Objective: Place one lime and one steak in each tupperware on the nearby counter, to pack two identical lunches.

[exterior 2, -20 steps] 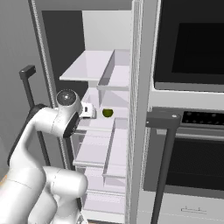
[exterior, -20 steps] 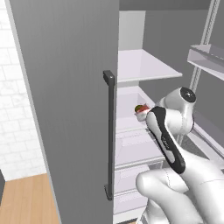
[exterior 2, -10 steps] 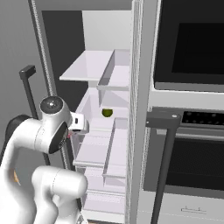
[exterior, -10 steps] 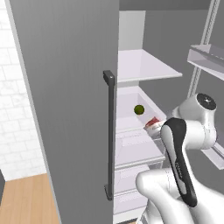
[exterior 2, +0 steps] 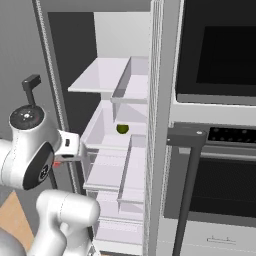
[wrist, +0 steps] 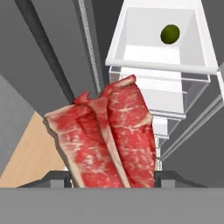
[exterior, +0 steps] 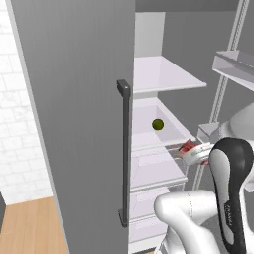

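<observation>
Steak pinched in hand, drawn back from fridge shelf, lime left behind.

We see an open fridge with its tall grey door swung out at left, a dark vertical handle on its edge. White shelves and clear drawers fill the inside. To the right stands a black wall oven with a dark bar handle. Wooden floor lies near left.

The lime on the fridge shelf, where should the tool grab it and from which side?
Grip the lime across its middle, coming straight in from the fridge's open front. It is round and sits alone on the shelf, with another shelf close above blocking a top approach.
</observation>
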